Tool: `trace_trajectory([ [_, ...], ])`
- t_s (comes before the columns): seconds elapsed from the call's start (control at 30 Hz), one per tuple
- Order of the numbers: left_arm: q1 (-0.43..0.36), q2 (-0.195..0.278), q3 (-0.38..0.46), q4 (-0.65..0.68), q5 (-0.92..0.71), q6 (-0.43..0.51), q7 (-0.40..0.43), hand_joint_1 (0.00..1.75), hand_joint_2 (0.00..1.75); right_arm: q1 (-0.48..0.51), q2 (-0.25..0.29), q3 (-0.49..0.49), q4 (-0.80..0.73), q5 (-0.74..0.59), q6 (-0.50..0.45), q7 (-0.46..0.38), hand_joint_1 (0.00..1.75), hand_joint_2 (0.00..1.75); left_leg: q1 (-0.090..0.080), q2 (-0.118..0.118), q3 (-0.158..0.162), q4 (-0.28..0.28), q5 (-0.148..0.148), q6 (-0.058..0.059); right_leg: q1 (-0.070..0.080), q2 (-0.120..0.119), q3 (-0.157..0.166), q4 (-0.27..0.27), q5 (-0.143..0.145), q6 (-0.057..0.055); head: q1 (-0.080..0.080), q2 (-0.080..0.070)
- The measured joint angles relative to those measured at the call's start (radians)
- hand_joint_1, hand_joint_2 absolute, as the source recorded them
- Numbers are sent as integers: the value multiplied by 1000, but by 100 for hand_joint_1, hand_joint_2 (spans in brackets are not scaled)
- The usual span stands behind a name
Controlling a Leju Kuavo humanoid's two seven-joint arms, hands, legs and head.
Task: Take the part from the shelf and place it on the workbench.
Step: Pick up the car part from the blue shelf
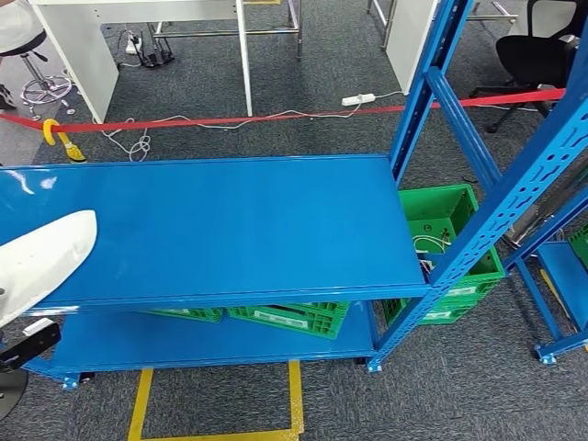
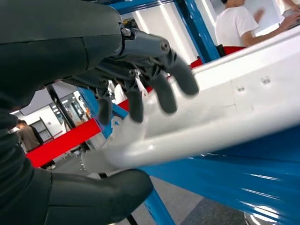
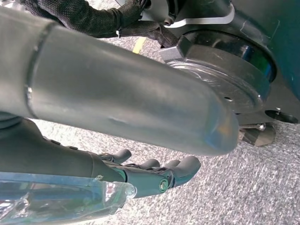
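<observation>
Nearest, at the near left edge of the blue shelf (image 1: 229, 225), lies the white moulded part (image 1: 45, 257); it looks like a stiff, light, glossy shell, probably slippery, best taken around its rounded rim, I judge. Left hand (image 2: 141, 101) has its dark fingers (image 2: 164, 96) curled over the top of the part and its thumb (image 2: 102, 199) below, apart, not visibly clamped. Right hand (image 3: 155, 176) hangs over grey carpet, fingers loosely extended, holding nothing; farther right sit green crates (image 1: 444, 243).
</observation>
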Motion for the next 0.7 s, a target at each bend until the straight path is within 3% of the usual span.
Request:
trace_trajectory([
  [0.23,5,4,5,0,-24,21,3,175,175,0,0,0,0,9,0,1,0,0,0,0,0,0,0,0,0,0,0,0,0,0,0,0],
  [0.3,6,4,7,0,-24,25,3,162,175,0,0,0,0,9,0,1,0,0,0,0,0,0,0,0,0,0,0,0,0,0,0,0],
  [0.37,8,4,9,0,-24,26,4,162,175,0,0,0,0,9,0,1,0,0,0,0,0,0,0,0,0,0,0,0,0,0,0,0],
  [0.43,9,4,13,0,-24,27,4,175,175,0,0,0,0,9,0,1,0,0,0,0,0,0,0,0,0,0,0,0,0,0,0,0],
  [0.7,12,4,19,0,-24,27,4,175,175,-1,0,0,0,9,0,1,0,0,0,0,0,0,0,0,0,0,0,0,0,0,0,0],
])
